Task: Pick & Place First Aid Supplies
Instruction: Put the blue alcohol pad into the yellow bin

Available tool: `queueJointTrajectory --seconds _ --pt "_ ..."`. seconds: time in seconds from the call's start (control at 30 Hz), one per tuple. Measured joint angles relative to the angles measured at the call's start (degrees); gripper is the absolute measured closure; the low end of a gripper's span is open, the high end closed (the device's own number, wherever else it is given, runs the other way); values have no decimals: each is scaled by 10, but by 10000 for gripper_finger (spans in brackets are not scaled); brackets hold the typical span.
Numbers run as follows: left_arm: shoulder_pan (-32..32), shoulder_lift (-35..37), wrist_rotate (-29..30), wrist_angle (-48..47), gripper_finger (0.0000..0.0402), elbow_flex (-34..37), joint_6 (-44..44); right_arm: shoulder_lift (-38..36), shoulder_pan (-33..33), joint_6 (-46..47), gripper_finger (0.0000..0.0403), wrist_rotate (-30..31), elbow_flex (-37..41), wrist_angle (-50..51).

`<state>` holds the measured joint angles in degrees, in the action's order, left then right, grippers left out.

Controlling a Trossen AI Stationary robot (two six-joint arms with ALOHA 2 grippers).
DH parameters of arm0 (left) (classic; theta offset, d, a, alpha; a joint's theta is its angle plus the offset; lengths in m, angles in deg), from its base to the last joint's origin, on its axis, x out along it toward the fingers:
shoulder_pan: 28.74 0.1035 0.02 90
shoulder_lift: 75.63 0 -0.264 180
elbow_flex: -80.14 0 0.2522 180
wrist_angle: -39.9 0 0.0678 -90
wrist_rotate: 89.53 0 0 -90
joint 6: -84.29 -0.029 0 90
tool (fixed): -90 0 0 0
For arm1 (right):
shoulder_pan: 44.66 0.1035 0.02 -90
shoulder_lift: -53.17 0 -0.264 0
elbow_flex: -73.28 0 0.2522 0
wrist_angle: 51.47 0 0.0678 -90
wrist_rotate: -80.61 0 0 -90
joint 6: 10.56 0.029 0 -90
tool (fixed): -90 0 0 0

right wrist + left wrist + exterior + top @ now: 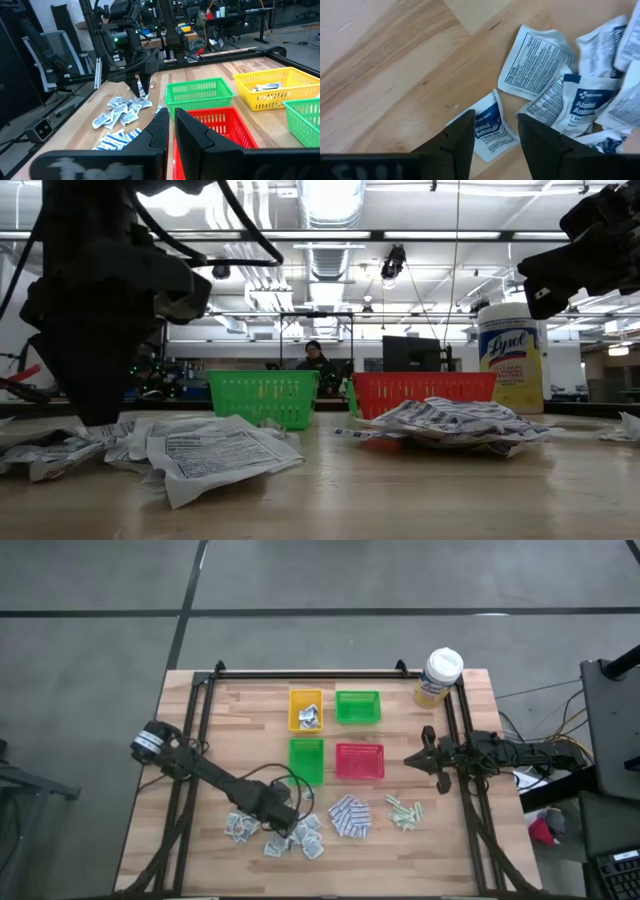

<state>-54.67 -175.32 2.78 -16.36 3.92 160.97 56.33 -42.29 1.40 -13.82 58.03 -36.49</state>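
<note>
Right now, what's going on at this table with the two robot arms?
The left gripper is down over the pile of white sachets at the table's near side, its fingers open around one alcohol sachet. A few sachets already lie in the yellow tray. The right gripper waits shut, raised beside the red tray. The blue-and-white pads and green strips lie unsorted.

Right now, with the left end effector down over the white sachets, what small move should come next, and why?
Probably closing the left end effector on the alcohol sachet: its open fingers straddle that packet's edge where it lies on the table, slightly apart from the pile. The yellow tray already holds similar sachets, so it looks like the destination. The right end effector waits shut beside the red tray.
</note>
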Motion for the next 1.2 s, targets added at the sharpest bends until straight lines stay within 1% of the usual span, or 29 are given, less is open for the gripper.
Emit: queueJointTrajectory --seconds 0.3,0.57,0.77,0.9,1.03,1.2 --pt "0 1 -5 3 242 -2 5 0 0 0 374 0 0 0" --pt "-4 3 -45 1 242 -5 32 0 0 0 374 0 0 0" --pt "-4 3 -44 0 242 -1 32 0 0 0 374 0 0 0" --pt "-4 3 -28 1 242 -1 29 0 0 0 374 0 0 0" --pt "-4 3 -26 5 242 3 29 0 0 0 374 0 0 0" --pt "-4 3 -26 27 249 16 32 0 0 0 374 0 0 0"
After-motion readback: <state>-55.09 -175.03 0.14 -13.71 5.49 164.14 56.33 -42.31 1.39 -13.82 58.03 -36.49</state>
